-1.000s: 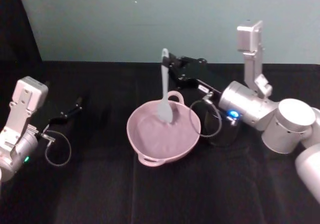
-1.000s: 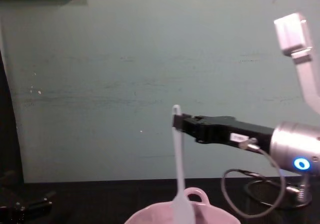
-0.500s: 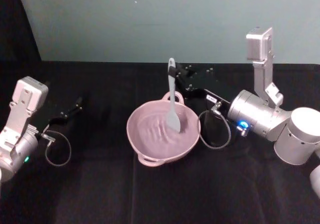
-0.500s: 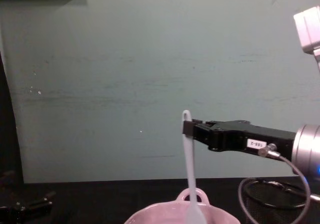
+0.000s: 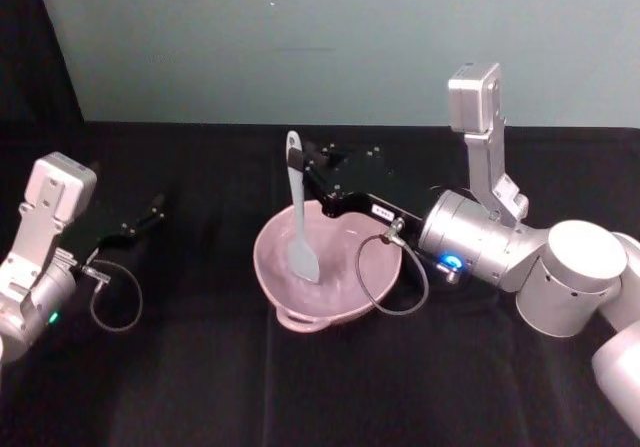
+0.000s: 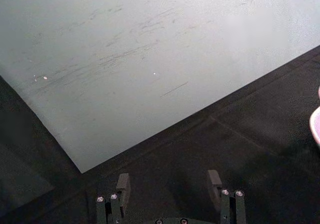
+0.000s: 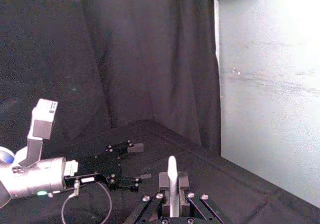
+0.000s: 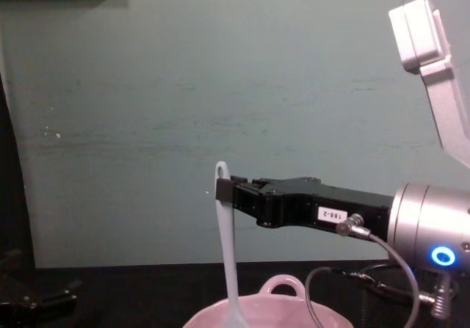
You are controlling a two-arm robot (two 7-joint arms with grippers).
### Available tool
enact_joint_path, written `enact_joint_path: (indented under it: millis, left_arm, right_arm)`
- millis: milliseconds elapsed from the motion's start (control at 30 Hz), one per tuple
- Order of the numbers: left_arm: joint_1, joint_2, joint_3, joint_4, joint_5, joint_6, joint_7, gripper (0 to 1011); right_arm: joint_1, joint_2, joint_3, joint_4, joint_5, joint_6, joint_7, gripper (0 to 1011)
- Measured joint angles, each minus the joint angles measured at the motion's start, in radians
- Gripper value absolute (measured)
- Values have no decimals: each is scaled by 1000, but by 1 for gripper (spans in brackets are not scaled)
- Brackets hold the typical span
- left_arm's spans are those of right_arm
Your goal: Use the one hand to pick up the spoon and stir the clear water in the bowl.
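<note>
Stirring is the step in hand, I judge. My right end effector [image 5: 306,175] is closed on the spoon [image 5: 298,217] near the hole end of its handle and holds it above the far part of the bowl [image 5: 370,279]. The long axis of the spoon stands almost upright; its flat head hangs straight below my grip, inside the pink bowl, toward the left part of it. So the next move should lift the spoon up out of the bowl and carry it to the black wire basket on the right. The bowl sits on the black worktop [image 5: 200,387]. My left end effector [image 5: 150,212] rests far to the left, its fingers apart and holding nothing.
</note>
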Motion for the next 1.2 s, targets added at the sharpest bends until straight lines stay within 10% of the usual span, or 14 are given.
enact_joint_path:
  millis: [367,1200]
  left_arm:
    - [0,0,0,0,0,0,0,1011]
    - [0,0,0,0,0,0,0,1011]
  right_arm:
    - [-13,36,30,-77,13,4,-28,109]
    - [-157,227,285,-296,143,13,-122,109]
